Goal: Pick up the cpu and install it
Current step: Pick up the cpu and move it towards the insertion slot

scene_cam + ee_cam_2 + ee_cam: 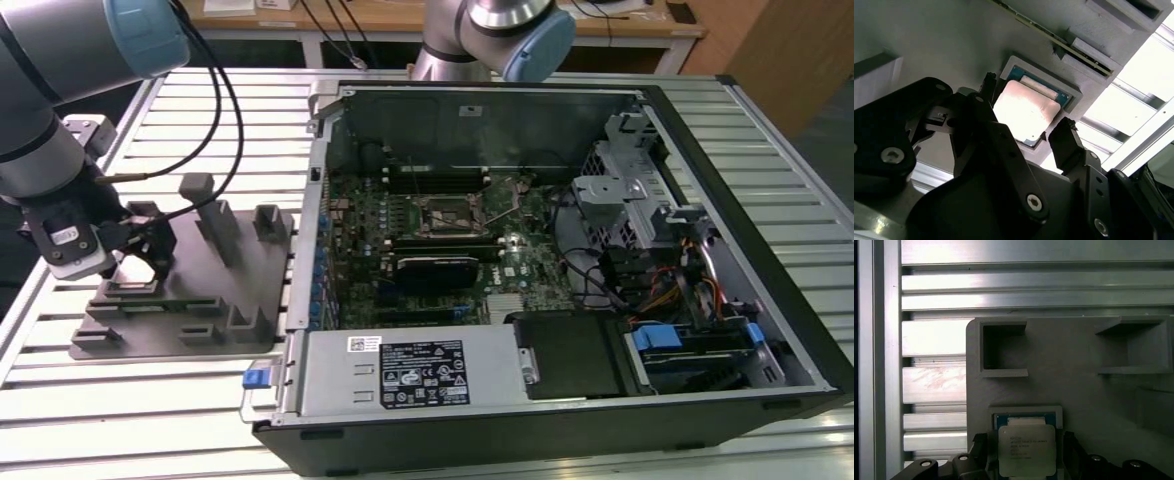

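The cpu (1026, 455) (1021, 112) is a small square chip with a silvery top plate. It lies flat in a shallow square recess of the grey tray (174, 320) (1069, 375) at the exterior view's left. My gripper (142, 252) (1026, 105) (1024, 440) hangs low over that recess. It is open, with one black finger on each side of the chip and a small gap showing at each edge. The square metal-framed socket (447, 212) sits on the motherboard inside the open computer case (534, 250).
Upright grey blocks (214, 215) rise from the tray close around my gripper. The tray rests on a slatted aluminium table (160, 420). The case's raised wall (318, 200) stands between tray and socket. A second arm's base (501, 30) stands behind the case.
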Available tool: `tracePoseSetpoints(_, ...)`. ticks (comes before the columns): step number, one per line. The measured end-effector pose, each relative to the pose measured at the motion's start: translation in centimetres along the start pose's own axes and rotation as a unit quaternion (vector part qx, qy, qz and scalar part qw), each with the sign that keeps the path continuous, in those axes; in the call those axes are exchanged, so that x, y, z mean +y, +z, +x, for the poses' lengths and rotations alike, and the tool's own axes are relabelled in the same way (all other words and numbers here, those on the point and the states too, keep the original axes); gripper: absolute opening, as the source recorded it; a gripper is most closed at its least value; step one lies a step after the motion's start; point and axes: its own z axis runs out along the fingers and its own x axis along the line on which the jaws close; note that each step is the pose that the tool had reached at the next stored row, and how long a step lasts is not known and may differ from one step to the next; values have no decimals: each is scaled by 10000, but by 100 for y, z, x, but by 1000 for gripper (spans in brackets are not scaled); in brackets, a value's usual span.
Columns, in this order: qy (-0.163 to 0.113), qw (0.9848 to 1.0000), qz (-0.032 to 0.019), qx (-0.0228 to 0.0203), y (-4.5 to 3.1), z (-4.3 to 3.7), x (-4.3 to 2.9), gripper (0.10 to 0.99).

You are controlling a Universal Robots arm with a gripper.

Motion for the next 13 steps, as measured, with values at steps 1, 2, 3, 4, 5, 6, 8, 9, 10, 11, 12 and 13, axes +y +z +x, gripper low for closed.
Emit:
tracePoseSetpoints(1,-1,10000,0,0,0,0,0,706)
tracePoseSetpoints(2,-2,10000,0,0,0,0,0,706)
tracePoseSetpoints(3,-2,10000,0,0,0,0,0,706)
tracePoseSetpoints(4,-3,10000,0,0,0,0,0,706)
tracePoseSetpoints(5,-4,10000,0,0,0,0,0,706)
tracePoseSetpoints(6,-5,10000,0,0,0,0,0,706)
tracePoseSetpoints(8,-6,10000,0,0,0,0,0,694)
tracePoseSetpoints(9,-7,10000,1,0,0,0,0,624)
tracePoseSetpoints(10,-8,10000,1,0,0,0,0,624)
tracePoseSetpoints(11,-8,10000,0,0,0,0,0,624)
tracePoseSetpoints(12,-9,10000,1,0,0,0,0,624)
tracePoseSetpoints(13,-10,10000,1,1,0,0,0,624)
